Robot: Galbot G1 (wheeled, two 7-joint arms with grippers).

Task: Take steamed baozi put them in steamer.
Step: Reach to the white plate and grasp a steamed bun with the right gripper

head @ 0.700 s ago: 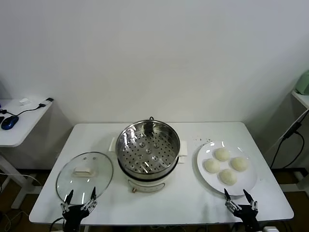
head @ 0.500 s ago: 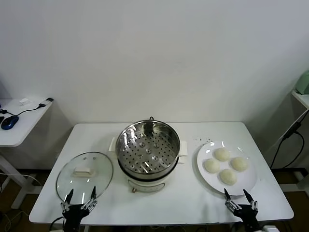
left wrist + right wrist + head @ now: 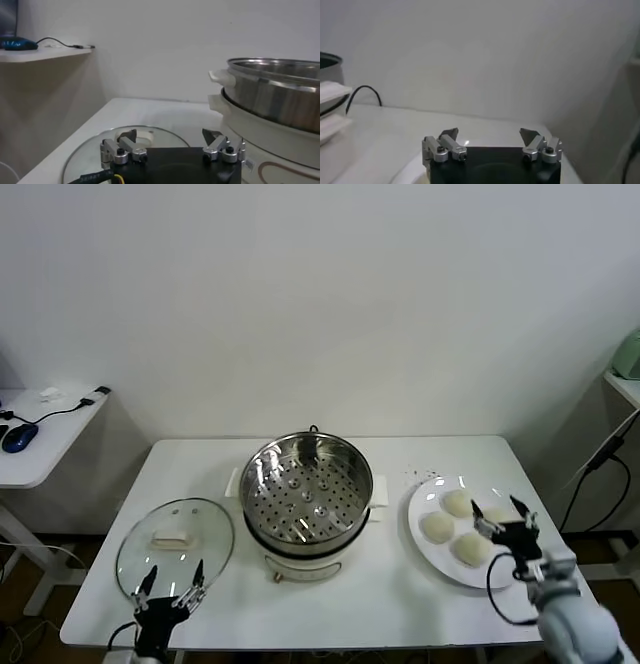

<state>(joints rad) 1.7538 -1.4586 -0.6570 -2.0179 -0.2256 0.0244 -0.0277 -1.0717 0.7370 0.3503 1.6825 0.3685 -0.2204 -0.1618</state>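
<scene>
- The steamed baozi lie in a cluster of four on the white plate at the robot's right side of the white table; none is in the steamer yet, whose perforated tray stands bare at the table's centre, well apart from the plate
- By their look the buns are light, soft and easily dented, with a smooth skin that may be a little tacky; I judge a gentle pinch across the widest part of a bun's rounded sides, low near the plate, the safest hold; a hard squeeze would likely crush the dough
- The buns sit close together, so the outer ones probably offer the clearest room for fingers
- The right gripper hangs above the plate's outer part, over the far-right bun, arm reaching in from the near right corner; its jaws stand wide and hold nothing
- The left gripper waits at the near left edge beside the glass lid; its jaws are spread wide and empty too
</scene>
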